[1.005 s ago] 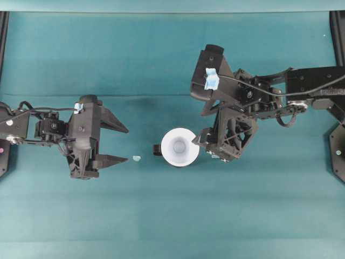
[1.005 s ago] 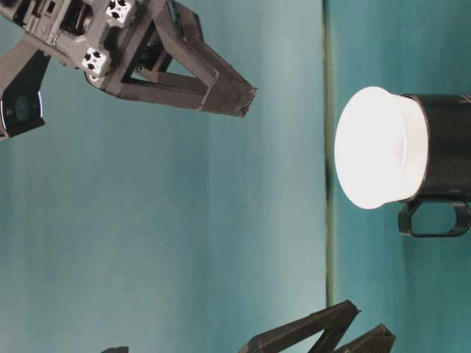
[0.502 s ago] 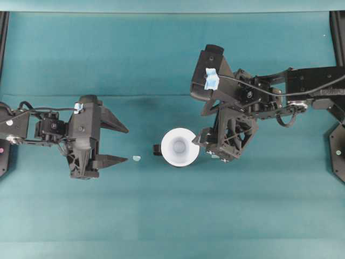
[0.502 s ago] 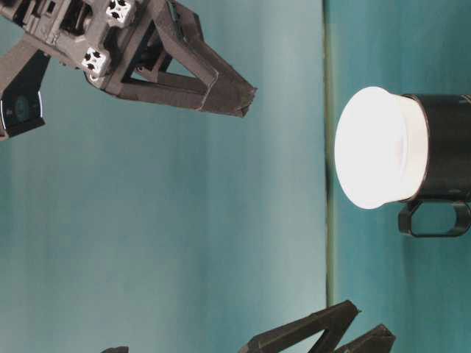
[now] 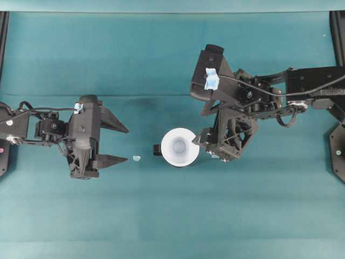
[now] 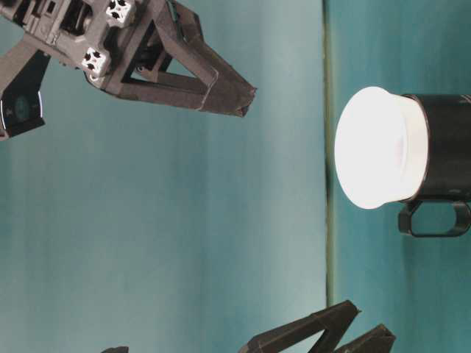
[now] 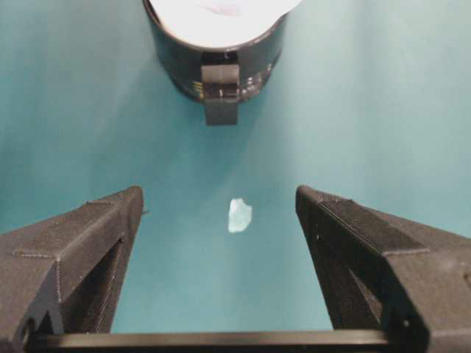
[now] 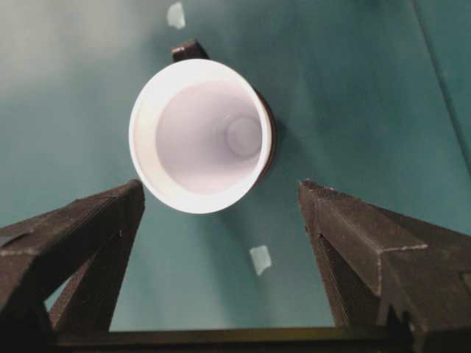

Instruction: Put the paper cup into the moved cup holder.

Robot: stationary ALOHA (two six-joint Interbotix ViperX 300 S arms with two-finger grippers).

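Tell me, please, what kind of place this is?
Probably a robot lab test bench: a teal cloth-covered table, two black arms with a left gripper and right gripper, and a paper cup in a cup holder with a few small pale scraps nearby.

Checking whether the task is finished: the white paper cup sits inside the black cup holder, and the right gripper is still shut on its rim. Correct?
Not quite. The paper cup does sit in the cup holder, but the right gripper is open and holds nothing; the right wrist view shows its fingers spread clear of the cup.
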